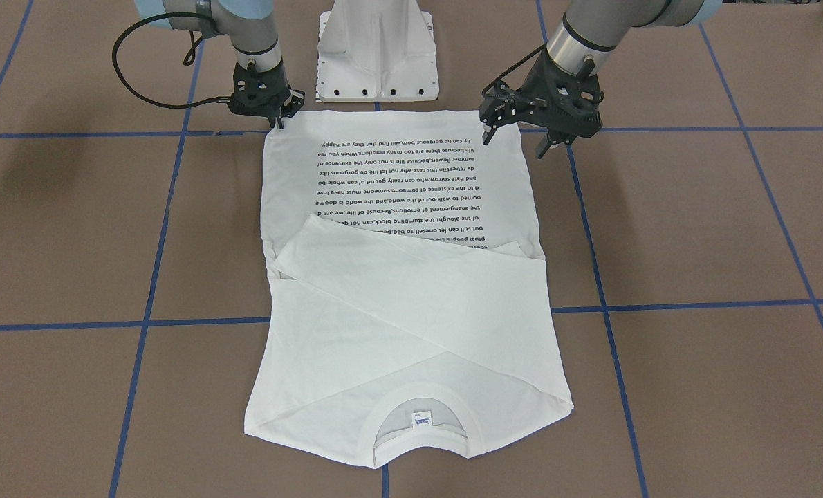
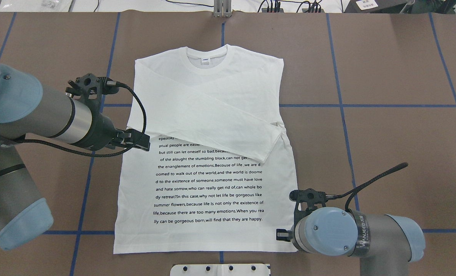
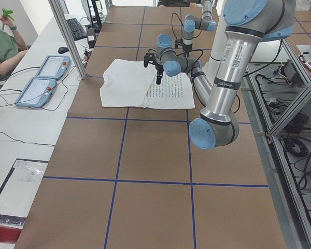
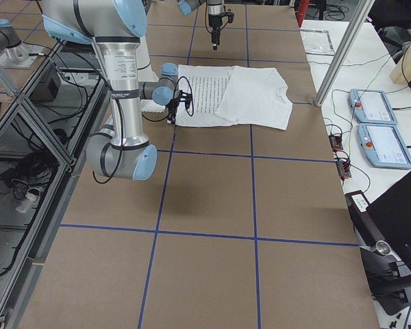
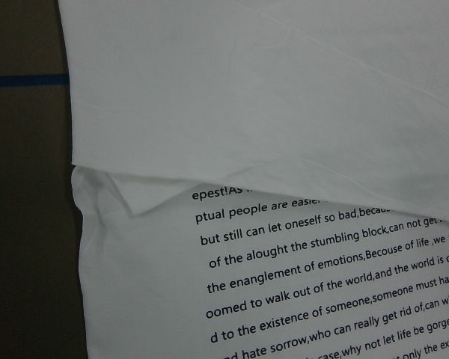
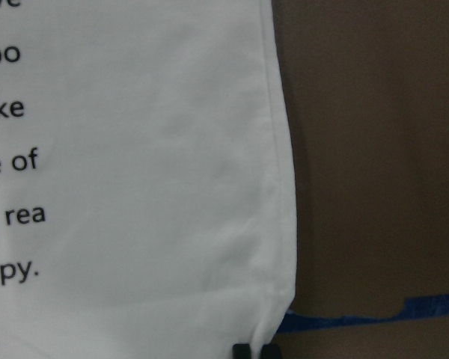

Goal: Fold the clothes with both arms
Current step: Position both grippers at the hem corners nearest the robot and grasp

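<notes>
Now the right gripper (image 1: pixel 278 123) sits low, pinching the shirt (image 1: pixel 398 297) by its bottom corner. The left gripper (image 1: pixel 514 143) hangs high, spread wide, over the shirt's other side edge. Wide brown table (image 1: pixel 695 228) shows outward of each gripper.

Exterior views bright, evenly lit from above. Soft shadows on brown blue-taped surface (image 1: pixel 38 228). Wrist views dimmer; white printed long-sleeved T-shirt (image 6: pixel 150 149) blurred in right wrist view.
</notes>
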Robot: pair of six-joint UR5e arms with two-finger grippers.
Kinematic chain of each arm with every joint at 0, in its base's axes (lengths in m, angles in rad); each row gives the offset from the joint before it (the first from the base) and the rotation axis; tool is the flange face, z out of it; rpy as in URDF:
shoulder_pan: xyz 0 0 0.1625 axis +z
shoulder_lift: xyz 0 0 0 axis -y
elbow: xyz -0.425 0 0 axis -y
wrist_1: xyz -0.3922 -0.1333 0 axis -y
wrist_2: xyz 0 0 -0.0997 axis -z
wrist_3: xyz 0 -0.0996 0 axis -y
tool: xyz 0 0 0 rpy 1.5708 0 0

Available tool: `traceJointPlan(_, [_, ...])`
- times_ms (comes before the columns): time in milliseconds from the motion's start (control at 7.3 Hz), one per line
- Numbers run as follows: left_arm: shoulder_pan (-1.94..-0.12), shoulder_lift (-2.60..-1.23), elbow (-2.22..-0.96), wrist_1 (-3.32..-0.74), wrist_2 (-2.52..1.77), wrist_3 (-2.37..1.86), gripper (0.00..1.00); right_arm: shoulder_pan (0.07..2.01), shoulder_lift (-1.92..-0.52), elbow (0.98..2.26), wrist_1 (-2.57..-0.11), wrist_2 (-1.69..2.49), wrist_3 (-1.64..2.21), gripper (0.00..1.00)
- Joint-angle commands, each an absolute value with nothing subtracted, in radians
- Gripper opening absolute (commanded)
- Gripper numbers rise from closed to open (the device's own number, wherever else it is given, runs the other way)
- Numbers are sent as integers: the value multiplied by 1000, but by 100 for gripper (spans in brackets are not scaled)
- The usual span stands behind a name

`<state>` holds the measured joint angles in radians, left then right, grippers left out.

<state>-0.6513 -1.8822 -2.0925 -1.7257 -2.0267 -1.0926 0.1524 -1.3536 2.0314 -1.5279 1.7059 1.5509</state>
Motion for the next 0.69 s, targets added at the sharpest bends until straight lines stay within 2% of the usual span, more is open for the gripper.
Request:
traceJointPlan(0, [-649,-1882,-2092,-1726,-2028,-1094,100,152,-1355,2034,-1528,1707,1551,5])
traceJointPlan(137, [-649,-1882,-2092,-1726,-2028,-1095,100,152,-1356,2036,-1529,1707,1551,0])
traceJointPlan(548, [-547,-1811,-2103,-1738,-1970,-1283,99,152,-1351,2069,-1526,1680,1622,0])
